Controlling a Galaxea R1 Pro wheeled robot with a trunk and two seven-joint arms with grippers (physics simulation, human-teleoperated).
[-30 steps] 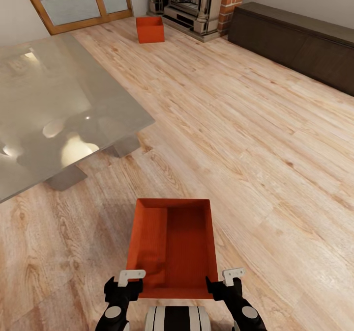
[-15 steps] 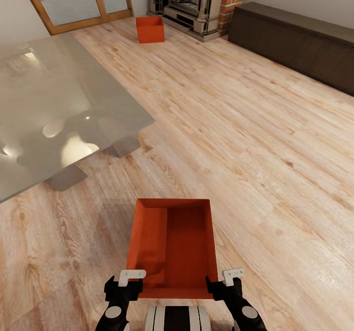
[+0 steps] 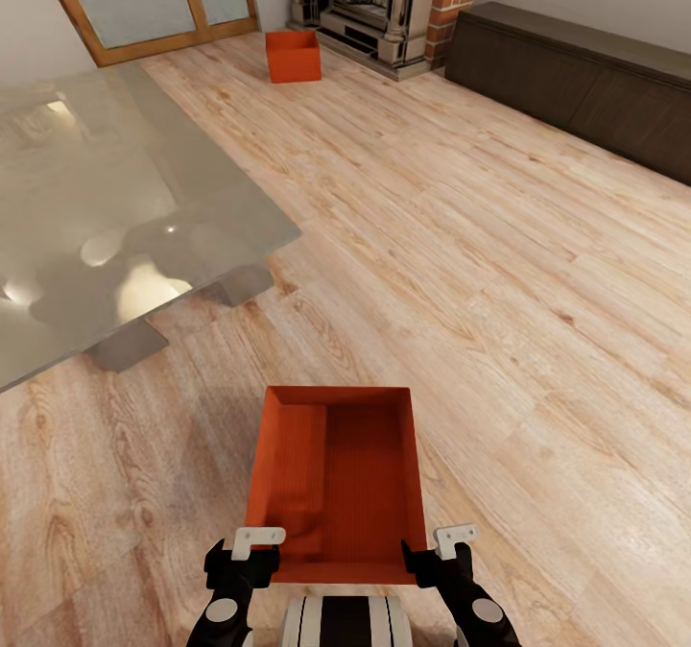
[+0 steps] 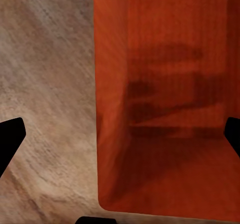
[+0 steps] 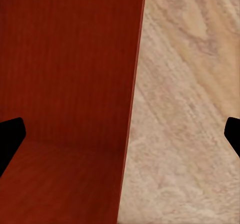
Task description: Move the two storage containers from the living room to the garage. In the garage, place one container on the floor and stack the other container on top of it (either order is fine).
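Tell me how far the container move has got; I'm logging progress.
Nothing is delivered yet. The near storage container sits between the left hand and right hand, each hand open astride a side wall, over the living room's wood-plank floor. The second container waits by the fireplace. Garage trip and stacking remain.

The floor (image 3: pixel 499 244) is light wood planks, the table (image 3: pixel 115 205) top is shiny glass, and the orange bin (image 3: pixel 336 474) looks matt with tiny ribs.
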